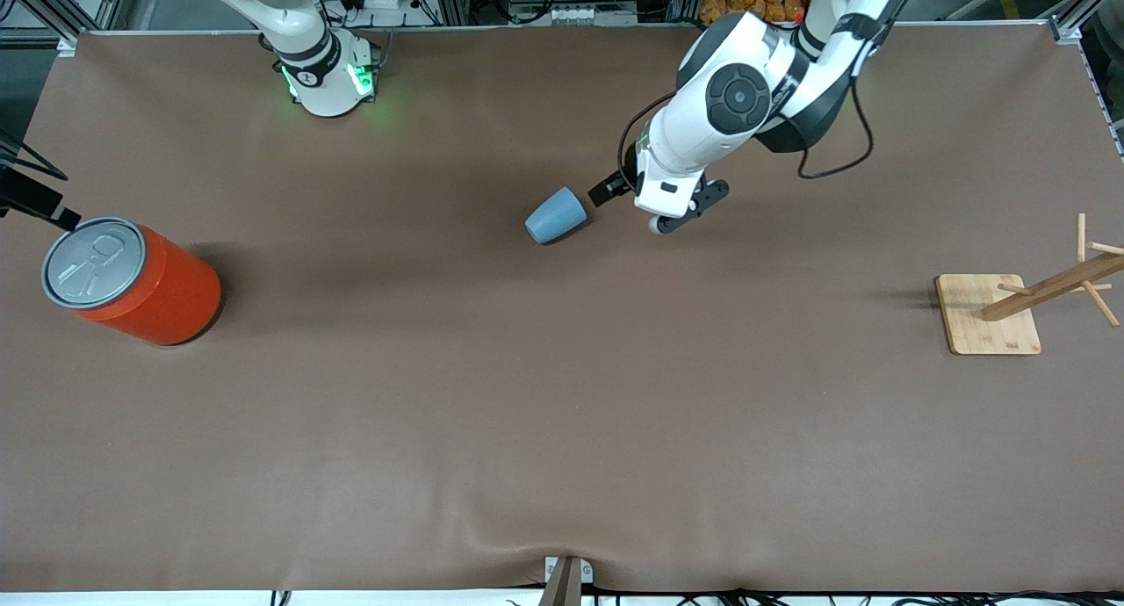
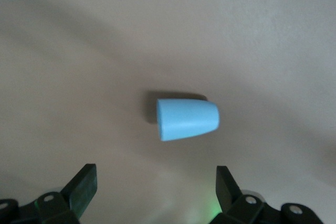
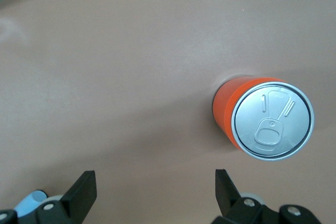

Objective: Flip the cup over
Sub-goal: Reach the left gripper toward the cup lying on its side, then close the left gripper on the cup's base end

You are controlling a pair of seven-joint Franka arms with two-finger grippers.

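The cup (image 1: 556,216) lies tipped on its side near the middle of the brown table (image 1: 562,430), farther from the front camera than the table's centre, its closed base turned toward about seven o'clock in the front view and its mouth toward one o'clock, facing the left gripper (image 1: 615,187). That gripper sits well above the table, in the front view just beside the cup's mouth at its two o'clock, touching nothing; in the left wrist view its two dark fingers (image 2: 83,182) stand spread wide with the cup (image 2: 187,119) framed between and ahead of them, which reads as a line-up with the jaws set along the tapered body's length rather than across its width. A cup lying down rolls easily, so closing in from both sides at once looks the sensible way to keep it from scooting off. The right gripper (image 3: 152,192) is at the left edge of the front view; its own wrist view shows it with jaws apart, empty, looking down on the orange can (image 1: 132,279), which stands upright at the right arm's end of the table, around nine o'clock from the cup and well apart from it, so this arm appears to wait. A wooden rack (image 1: 1023,303) stands at the left arm's end, roughly four o'clock from the cup, clear of the work
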